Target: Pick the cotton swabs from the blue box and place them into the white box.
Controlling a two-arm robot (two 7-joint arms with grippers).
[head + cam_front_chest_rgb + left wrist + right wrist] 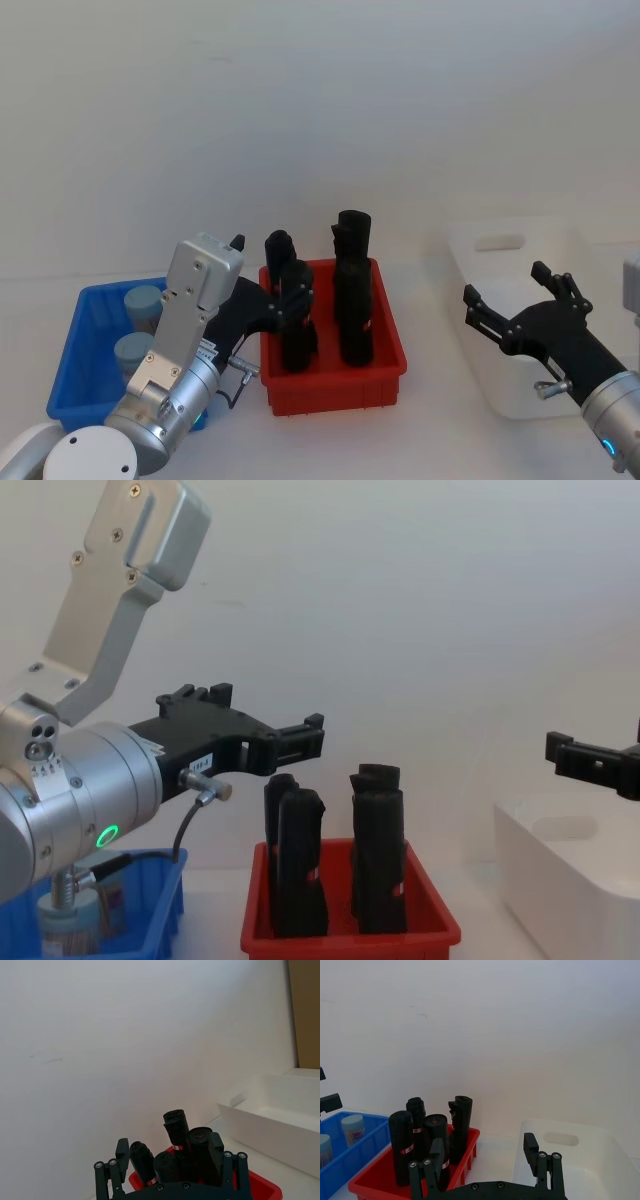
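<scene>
A: Where are the cotton swabs to be found?

B: The cotton swabs (pixel 145 305), two small clear cylindrical jars with pale blue-grey lids, are seen upright in the small bright blue plastic box (pixel 72 345). This is set toward the left edge of the white bench (pixel 440 440). The large white plastic box (pixel 520 275) is set toward the right edge. A red plastic bin (pixel 335 385) of tall black upright objects (pixel 355 290) is placed between them.

A: And the grippers?

B: The left gripper (pixel 169 1152) is held above the gap between the blue box and the red bin, fingers spread, nothing held. The right gripper (pixel 505 282) is held over the white box, likewise spread and empty.

A: How is a jar expected to handle?

B: It is judged light and rigid, but smooth-walled and round, so twisting may be expected under an off-centre pinch. The lid might be pulled off if taken alone. A hold from above, across the clear body just under the lid, is advised, clear of the neighbouring jar and the box wall.
</scene>
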